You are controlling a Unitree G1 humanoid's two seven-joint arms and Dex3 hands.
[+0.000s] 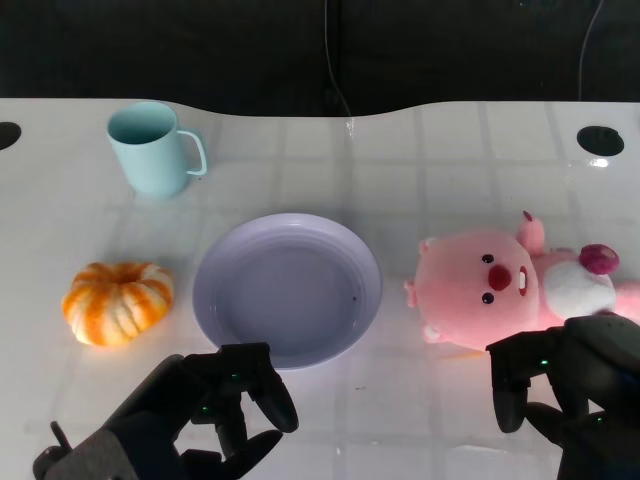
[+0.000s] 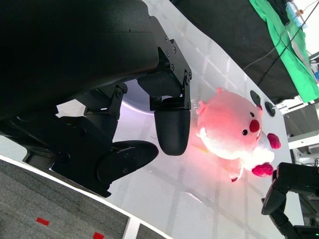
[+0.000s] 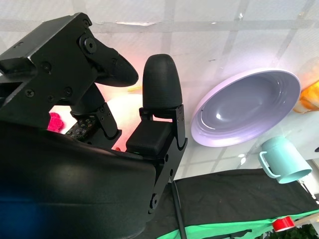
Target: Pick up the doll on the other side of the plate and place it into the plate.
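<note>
A pink plush doll (image 1: 505,287) lies on the white table to the right of the lavender plate (image 1: 240,248), its face up. The left wrist view shows the doll (image 2: 229,127) lying apart from both hands. My right hand (image 1: 570,385) hovers just in front of the doll, fingers nearly closed and holding nothing; its fingers (image 3: 160,87) show in the right wrist view with the plate (image 3: 279,79) beyond. My left hand (image 1: 215,405) sits in front of the plate, fingers nearly closed and holding nothing.
A light blue mug (image 1: 150,148) stands at the back left. An orange and white pumpkin (image 1: 117,301) lies left of the plate. Black holes (image 1: 600,140) mark the table's far corners. The table's front edge (image 2: 75,191) runs under my left hand.
</note>
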